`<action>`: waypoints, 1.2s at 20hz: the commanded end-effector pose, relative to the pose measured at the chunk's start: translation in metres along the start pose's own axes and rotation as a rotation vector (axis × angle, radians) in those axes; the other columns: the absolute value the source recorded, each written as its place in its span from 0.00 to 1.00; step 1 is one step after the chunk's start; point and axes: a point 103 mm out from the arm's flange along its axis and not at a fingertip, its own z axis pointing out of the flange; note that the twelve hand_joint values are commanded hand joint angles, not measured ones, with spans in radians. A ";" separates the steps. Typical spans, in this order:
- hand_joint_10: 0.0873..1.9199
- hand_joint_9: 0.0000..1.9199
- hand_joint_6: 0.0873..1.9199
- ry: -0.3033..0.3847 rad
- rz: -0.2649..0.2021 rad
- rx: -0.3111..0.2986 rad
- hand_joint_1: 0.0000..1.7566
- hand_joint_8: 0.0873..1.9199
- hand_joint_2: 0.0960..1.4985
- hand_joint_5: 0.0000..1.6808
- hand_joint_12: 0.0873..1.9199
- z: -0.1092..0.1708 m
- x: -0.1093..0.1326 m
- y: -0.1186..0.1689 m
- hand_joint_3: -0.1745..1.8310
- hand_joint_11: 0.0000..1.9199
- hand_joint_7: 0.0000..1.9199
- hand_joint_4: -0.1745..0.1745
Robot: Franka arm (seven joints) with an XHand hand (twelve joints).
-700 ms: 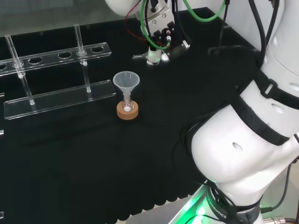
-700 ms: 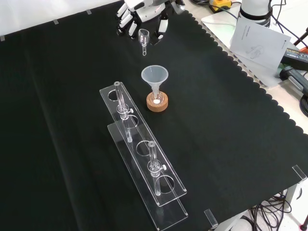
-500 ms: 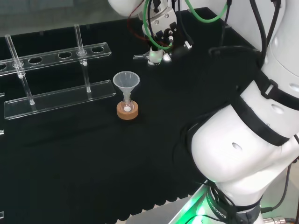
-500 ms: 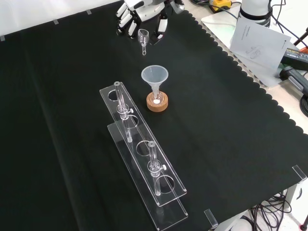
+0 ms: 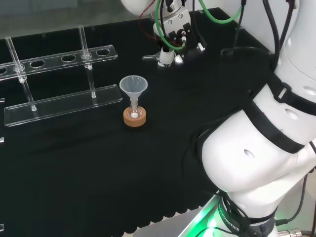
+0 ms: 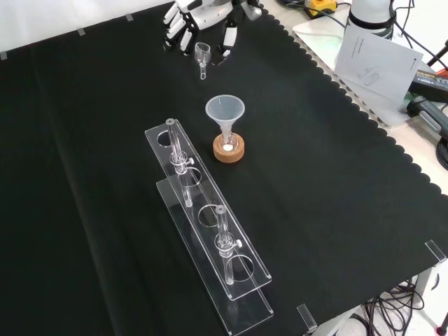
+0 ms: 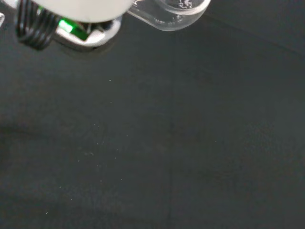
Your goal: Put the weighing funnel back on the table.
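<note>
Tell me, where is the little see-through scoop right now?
In the front view the weighing funnel is near the top, held in the hand, just beyond the big funnel.

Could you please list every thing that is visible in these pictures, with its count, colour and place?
weighing funnel: one, clear, pinched in the fingers over the cloth, front view's top
funnel: one, clear, mouth up over the cork ring, mid-cloth
cork ring: one, tan, under the funnel
rack: one, clear, nearer than the funnel in the front view
tubes: two, clear, upright in the rack
cloth: one, black, covering the bench
papers: some, white, off the cloth, front view's right
hand: one, black and white, front view's top
arm: one, white, head view's right
</note>
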 end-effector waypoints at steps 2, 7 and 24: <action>0.21 0.39 0.37 0.036 -0.014 0.037 0.62 0.32 0.46 0.71 0.60 0.013 0.001 0.035 0.36 0.30 0.24 1.00; 0.21 0.39 0.37 0.053 -0.038 0.038 0.62 0.32 0.46 0.71 0.60 0.026 -0.004 0.060 0.36 0.30 0.24 1.00; 0.21 0.39 0.38 0.059 -0.098 0.096 0.62 0.32 0.46 0.71 0.61 0.077 0.011 0.113 0.36 0.30 0.24 1.00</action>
